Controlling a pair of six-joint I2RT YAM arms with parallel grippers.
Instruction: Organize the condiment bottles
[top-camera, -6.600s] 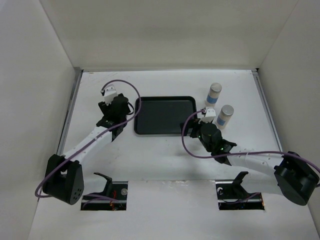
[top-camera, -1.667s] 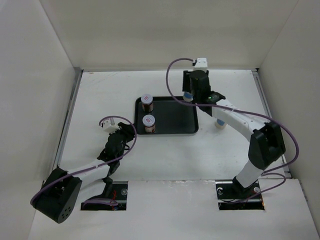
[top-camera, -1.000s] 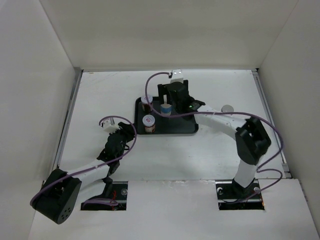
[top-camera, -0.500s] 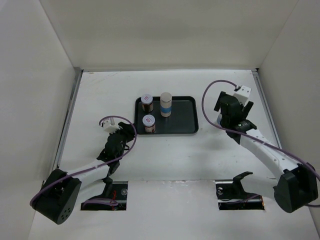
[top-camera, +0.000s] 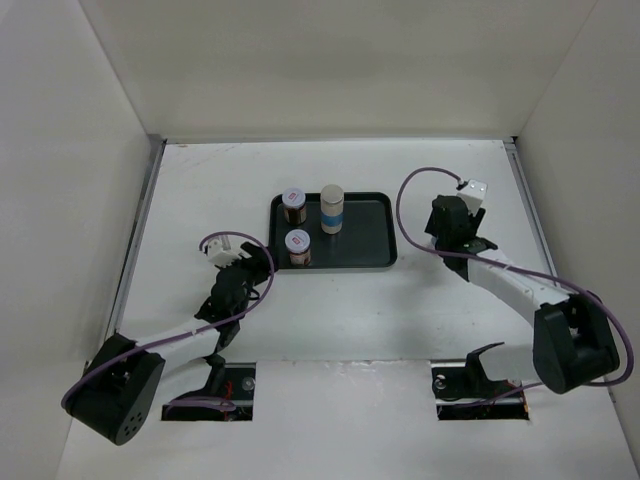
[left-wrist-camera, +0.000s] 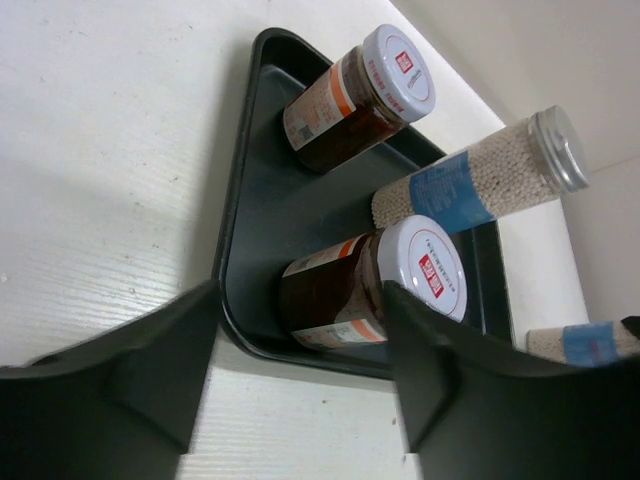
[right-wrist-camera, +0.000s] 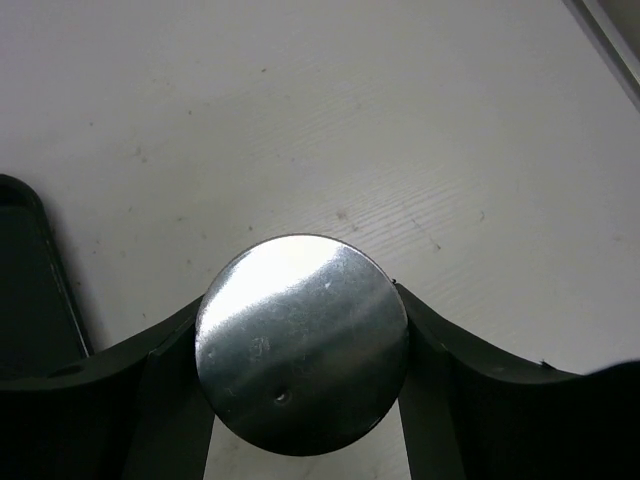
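Right gripper (right-wrist-camera: 300, 325) over the loose pale bottle (right-wrist-camera: 302, 343). One finger lies against each side of the cap, clasping it. The bottle stands upright on the table (top-camera: 350, 320), just off the tray's right edge, between the tray and the table's right edge.

Left gripper (left-wrist-camera: 300, 295) near the tray's near-left corner, fingers spread wide, nothing between them.

Tray (top-camera: 365, 235), black, shallow, mid-table toward the far edge. It holds three bottles: two brown bottles (top-camera: 291, 203) (top-camera: 297, 246) along its left side, and a second pale bottle (top-camera: 332, 208) beside the far one. All three are upright.

Loose bottle's cap is round, flat grey metal with glare (body hidden from above). The left wrist view shows a blue band on it. Brown ones have white lids with red marks.
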